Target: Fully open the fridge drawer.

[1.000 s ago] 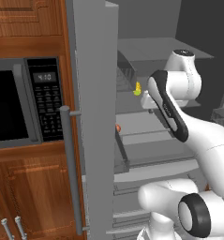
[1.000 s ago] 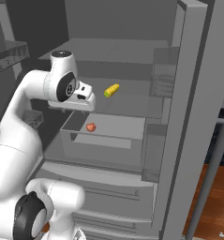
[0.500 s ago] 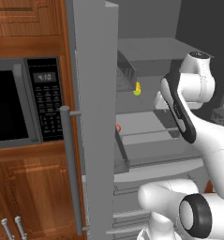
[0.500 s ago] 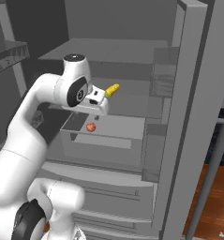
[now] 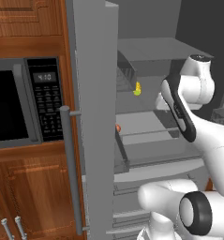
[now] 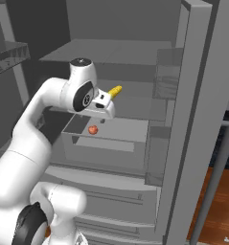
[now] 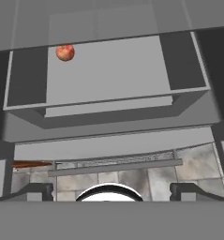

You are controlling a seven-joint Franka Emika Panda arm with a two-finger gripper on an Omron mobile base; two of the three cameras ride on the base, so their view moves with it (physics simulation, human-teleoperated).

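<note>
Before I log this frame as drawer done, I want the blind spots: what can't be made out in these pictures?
- The gripper: in the hand view just two tips at the bottom edge, holding nothing; in the left base view the arm largely hides them.
- The fridge drawer: in the left base view the fridge door covers its left end; whether it has reached its stop can't be told.
- The small red fruit: too small to identify.

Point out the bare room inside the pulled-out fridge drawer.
Nearly the whole floor of the drawer is bare: the middle, the front by the lip, and the side toward the open door. Only the apple takes the back corner on the other side. The gripper hangs above the front, fingers apart.
</note>
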